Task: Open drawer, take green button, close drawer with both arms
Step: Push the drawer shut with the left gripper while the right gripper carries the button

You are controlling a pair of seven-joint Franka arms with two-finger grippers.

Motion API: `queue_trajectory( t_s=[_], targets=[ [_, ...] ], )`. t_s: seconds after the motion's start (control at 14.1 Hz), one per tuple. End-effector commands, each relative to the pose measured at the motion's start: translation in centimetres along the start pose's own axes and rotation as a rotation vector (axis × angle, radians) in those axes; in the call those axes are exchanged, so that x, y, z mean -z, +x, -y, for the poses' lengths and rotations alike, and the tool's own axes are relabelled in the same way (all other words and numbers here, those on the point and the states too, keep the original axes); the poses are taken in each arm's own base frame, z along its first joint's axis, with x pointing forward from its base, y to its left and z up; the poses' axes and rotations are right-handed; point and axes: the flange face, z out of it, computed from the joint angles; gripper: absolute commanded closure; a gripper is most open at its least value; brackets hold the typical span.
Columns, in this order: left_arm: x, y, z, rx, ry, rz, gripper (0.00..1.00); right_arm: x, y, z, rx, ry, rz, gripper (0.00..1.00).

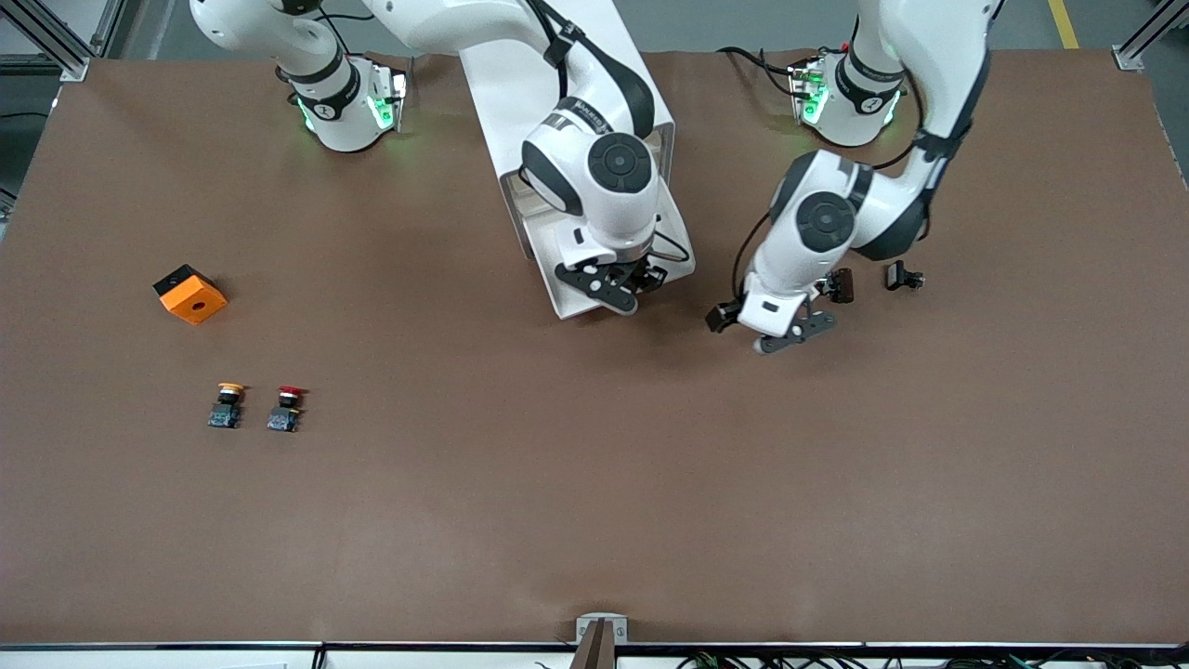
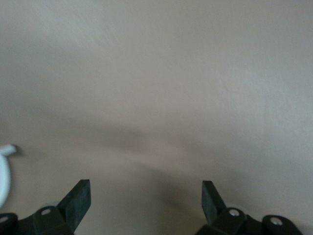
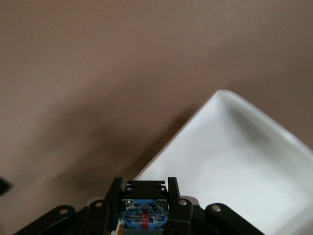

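1. White plastic of the drawer (image 1: pixel 557 279) juts out of the cabinet (image 1: pixel 594 84) toward the front camera, so the opening step reads as done.
2. In the right wrist view the right gripper (image 3: pixel 145 196) has its jaws pressed onto the button (image 3: pixel 145 215), whose blue base faces the camera (its cap is hidden, so the green cannot be confirmed there). The gripper sits over the drawer's open end (image 3: pixel 254 161), so I judge the taking step finished or nearly so: the button is held, with the tray just under it.
3. The left gripper (image 1: pixel 794 334) hovers low over bare bench (image 1: pixel 594 520) toward the left arm's end of the bench, beside the drawer and apart from it. Its jaws are spread wide with nothing between them, as the left wrist view (image 2: pixel 145 196) shows.
4. What is left, as I read it: carry the button clear of the tray and push the drawer shut; the free left arm looks the likelier one for that.
5. Untouched on the bench toward the right arm's end: a yellow-capped button (image 1: pixel 226 405), a red-capped button (image 1: pixel 285 409) and an orange block (image 1: pixel 190 294). Two small black parts (image 1: pixel 903 276) lie near the left arm.
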Motion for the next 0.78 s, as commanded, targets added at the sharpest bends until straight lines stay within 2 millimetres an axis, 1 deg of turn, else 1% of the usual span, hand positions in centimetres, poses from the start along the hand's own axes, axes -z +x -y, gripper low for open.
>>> queue_trajectory(
  t_s=[0.0,0.07,0.14,0.21,0.5,0.57,0.64,0.71],
  targets=[
    [-1.9,-1.7,-2.4,-0.006,-0.004,-0.006,0.0,5.4,6.0,-3.2,0.097,0.019,0.034,1.0],
    [-2.5,-2.8,-3.3,-0.012,-0.001,0.001,0.0,6.4,8.5,-4.7,0.125,0.008,0.047,1.0],
    [-2.9,-3.9,-4.2,0.005,0.002,0.007,0.0,7.7,11.5,-6.4,0.17,0.018,0.044,1.0],
    [-3.2,-4.7,-4.7,0.032,0.005,0.01,0.0,8.6,14.3,-8.2,0.192,0.025,0.045,1.0],
    [-3.7,-9.4,-6.8,0.031,0.023,0.019,0.0,9.2,23.5,-15.2,0.245,0.009,0.076,1.0],
    [-3.9,-11.1,-7.4,0.032,0.027,0.022,0.0,9.0,26.1,-17.7,0.249,0.006,0.087,1.0],
    [-3.9,-12.1,-7.8,0.043,0.027,0.022,0.0,9.0,28.6,-20.1,0.246,0.011,0.09,1.0],
    [-3.8,-13.2,-8.2,0.051,0.027,0.024,0.0,8.8,30.4,-21.9,0.255,0.012,0.092,1.0]
  ],
)
